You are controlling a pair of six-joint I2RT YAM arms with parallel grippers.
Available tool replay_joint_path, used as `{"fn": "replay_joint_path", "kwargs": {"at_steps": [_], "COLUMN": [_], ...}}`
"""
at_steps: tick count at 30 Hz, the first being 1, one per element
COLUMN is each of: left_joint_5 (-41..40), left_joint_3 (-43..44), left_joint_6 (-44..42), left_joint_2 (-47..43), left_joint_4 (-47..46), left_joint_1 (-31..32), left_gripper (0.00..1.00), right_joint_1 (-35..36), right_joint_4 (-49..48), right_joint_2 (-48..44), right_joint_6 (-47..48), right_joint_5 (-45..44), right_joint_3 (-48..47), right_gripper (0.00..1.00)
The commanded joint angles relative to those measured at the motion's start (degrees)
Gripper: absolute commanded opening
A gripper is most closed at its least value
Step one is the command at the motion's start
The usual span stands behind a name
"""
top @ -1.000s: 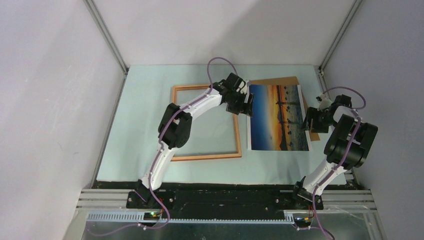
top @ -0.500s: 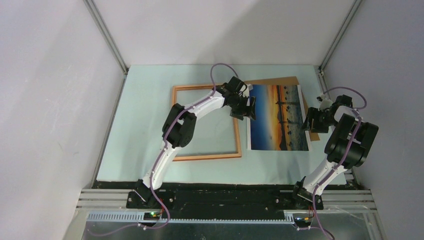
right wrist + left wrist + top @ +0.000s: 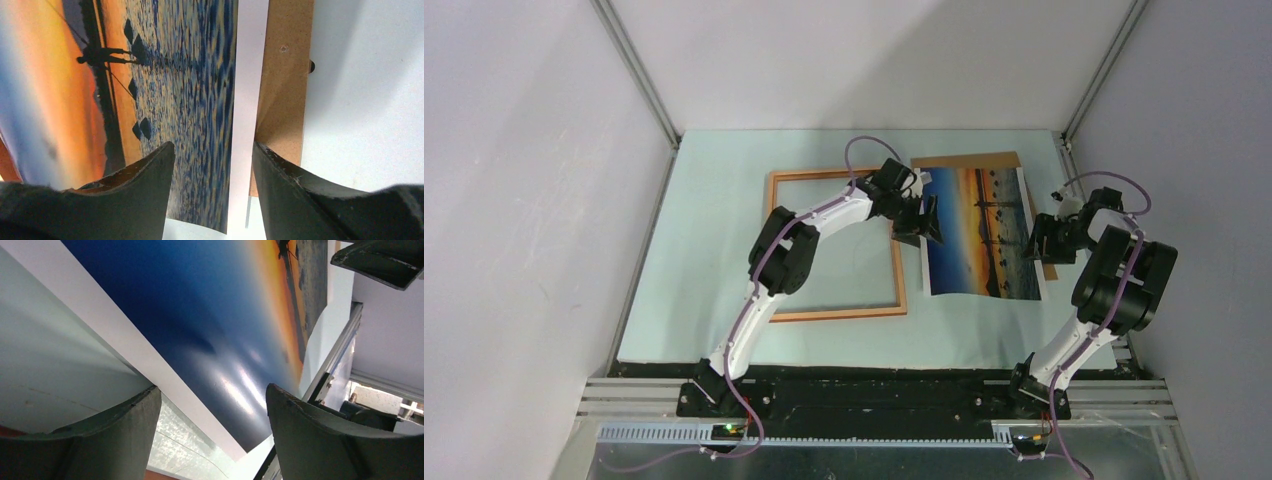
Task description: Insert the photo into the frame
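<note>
The photo (image 3: 980, 235), a sunset print with a white border, lies right of the frame (image 3: 901, 270), partly on a brown backing board (image 3: 969, 160). Its near edge bows slightly. My left gripper (image 3: 921, 222) is open at the photo's left edge. In the left wrist view the white border and blue print (image 3: 200, 315) run between the spread fingers of that gripper (image 3: 214, 389). My right gripper (image 3: 1036, 240) is open at the photo's right edge. The right wrist view shows its fingers (image 3: 214, 145) straddling the photo's (image 3: 190, 75) white border, beside the board (image 3: 282, 90).
The frame's clear pane (image 3: 844, 260) shows pale table through it. The enclosure walls stand close on the left, back and right, with a metal post (image 3: 1064, 140) at the back right corner. The arms' base rail (image 3: 874, 395) runs along the near edge.
My left gripper has moved nearer and rightward onto the photo's left edge. The right gripper has edged left. Both sets of jaws have narrowed a little, and the photo's near edge now bows.
</note>
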State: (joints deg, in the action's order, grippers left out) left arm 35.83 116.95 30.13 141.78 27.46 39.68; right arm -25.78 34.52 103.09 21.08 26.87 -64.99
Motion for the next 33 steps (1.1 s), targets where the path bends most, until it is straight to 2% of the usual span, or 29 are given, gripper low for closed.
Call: {"fn": "replay_joint_path", "kwargs": {"at_steps": [1, 19, 33], "left_joint_5": [2.3, 4.0, 8.1], "left_joint_3": [-2.9, -5.3, -3.6], "left_joint_6": [1.5, 1.1, 2.6], "left_joint_2": [0.0, -7.5, -8.6], "left_joint_4": [-1.8, -3.0, -4.1], "left_joint_1": [0.9, -1.9, -3.8], "left_gripper": [0.83, 0.83, 0.84], "right_joint_1": [1.5, 1.3, 1.6], "right_joint_4": [2.9, 3.5, 3.7], "right_joint_2": [2.7, 2.6, 2.4], "right_joint_6": [-0.6, -0.5, -0.4], "right_joint_5": [3.6, 4.0, 3.6], "right_joint_3": [0.4, 0.5, 0.6], "right_gripper": [0.62, 0.61, 0.6]}}
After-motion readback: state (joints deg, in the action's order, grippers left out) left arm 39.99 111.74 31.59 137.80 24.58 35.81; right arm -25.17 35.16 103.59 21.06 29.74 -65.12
